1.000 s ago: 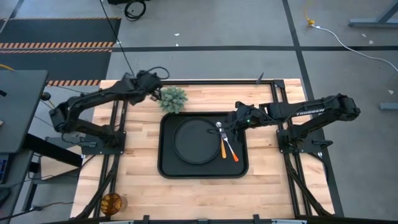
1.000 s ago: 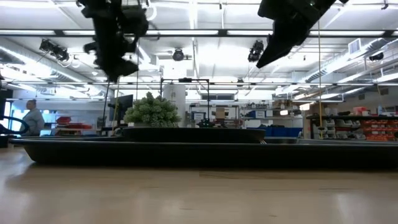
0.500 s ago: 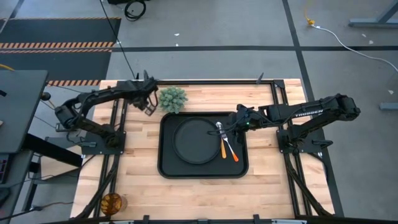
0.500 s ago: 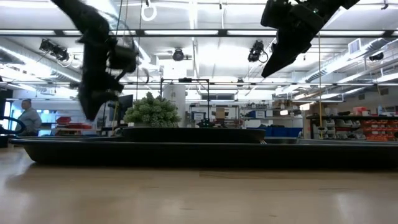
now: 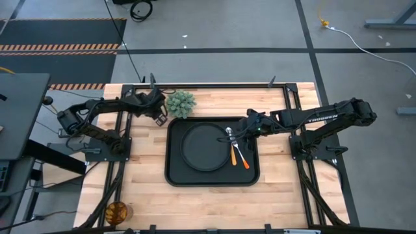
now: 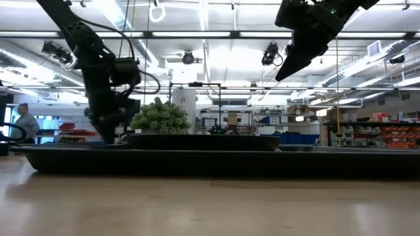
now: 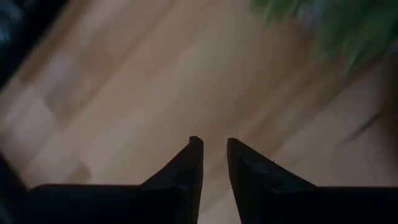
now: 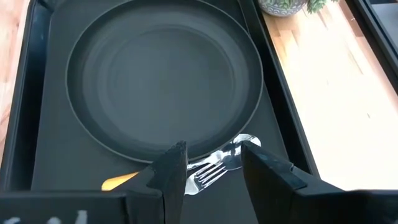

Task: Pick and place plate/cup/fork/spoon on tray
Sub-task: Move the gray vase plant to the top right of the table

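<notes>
My right claw (image 8: 211,158) hangs fingers apart above the large black rounded-square tray (image 5: 175,172), which holds the round matte-black plate (image 5: 203,147), the orange-handled fork (image 5: 241,156) and spoon (image 5: 231,144). The translucent amber cup (image 5: 117,212) stands at the table's near-left corner. My left claw (image 7: 212,155), fingers slightly apart, sits beside the green bushy plant ball (image 5: 180,103).

Both arms matte black w/ rounded, segmented links. Right arm (image 5: 325,118) carries white lettering along its forearm, probably "TROSSEN", too small to be sure. Thin black cables loop off the left arm (image 5: 107,107). Right tool (image 8: 213,163) and left tool (image 7: 213,155): dark wedge-shaped fingers tapering to tips.
</notes>
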`<act>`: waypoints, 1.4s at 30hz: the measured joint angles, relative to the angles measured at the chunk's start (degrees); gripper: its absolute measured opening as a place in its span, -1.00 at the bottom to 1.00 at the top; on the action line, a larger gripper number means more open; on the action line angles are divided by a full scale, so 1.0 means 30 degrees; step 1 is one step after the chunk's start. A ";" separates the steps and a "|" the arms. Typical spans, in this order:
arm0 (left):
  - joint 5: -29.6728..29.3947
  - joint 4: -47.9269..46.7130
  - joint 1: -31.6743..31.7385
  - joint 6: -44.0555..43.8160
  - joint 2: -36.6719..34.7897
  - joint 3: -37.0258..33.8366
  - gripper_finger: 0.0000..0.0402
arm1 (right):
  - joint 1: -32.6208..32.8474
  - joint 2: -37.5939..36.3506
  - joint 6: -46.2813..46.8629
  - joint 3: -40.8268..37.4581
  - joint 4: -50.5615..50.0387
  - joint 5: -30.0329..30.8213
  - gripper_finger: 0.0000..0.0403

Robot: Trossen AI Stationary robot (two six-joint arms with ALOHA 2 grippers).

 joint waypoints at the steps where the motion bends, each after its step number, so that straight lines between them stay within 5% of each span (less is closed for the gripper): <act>1: 0.0063 0.0500 -0.0087 0.0008 0.0000 -0.0002 -0.61 | 0.0000 0.0000 0.0004 0.0000 0.0099 0.0000 -0.22; 15: 0.2385 0.6576 -0.1398 0.1134 0.0188 -0.0013 -0.67 | -0.0007 0.0000 0.0069 0.0000 0.0416 0.0000 -0.22; 30: 0.2366 1.1511 -0.3091 0.1013 0.5130 0.0040 -0.67 | -0.0059 0.0007 -0.0202 0.0000 0.2404 0.0029 -0.22; 42: 0.2852 1.2988 -0.4311 0.2699 0.7246 0.3392 -0.67 | -0.1916 0.0998 -0.3613 0.0000 0.7174 0.0226 -0.22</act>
